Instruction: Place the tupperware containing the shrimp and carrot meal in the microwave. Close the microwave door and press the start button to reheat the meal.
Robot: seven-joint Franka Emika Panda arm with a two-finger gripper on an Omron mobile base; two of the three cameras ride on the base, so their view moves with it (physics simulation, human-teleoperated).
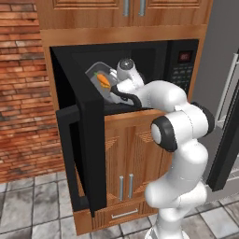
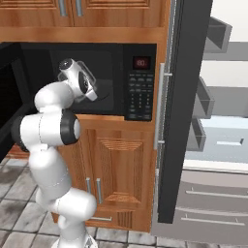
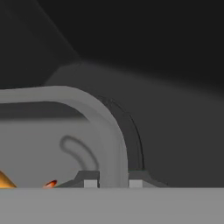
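Half of tupperware (image 1: 103, 80) hidden behind gripper (image 3: 113, 183) inside microwave (image 1: 177, 70).

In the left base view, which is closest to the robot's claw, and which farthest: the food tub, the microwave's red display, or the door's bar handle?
From the gripper, which is shut on the tub's rim:
1. Tupperware: in its grip, inside the microwave.
2. Red display: to the right, on the keypad panel.
3. Door handle: lower left, on the open microwave door; the gap to second place is modest.
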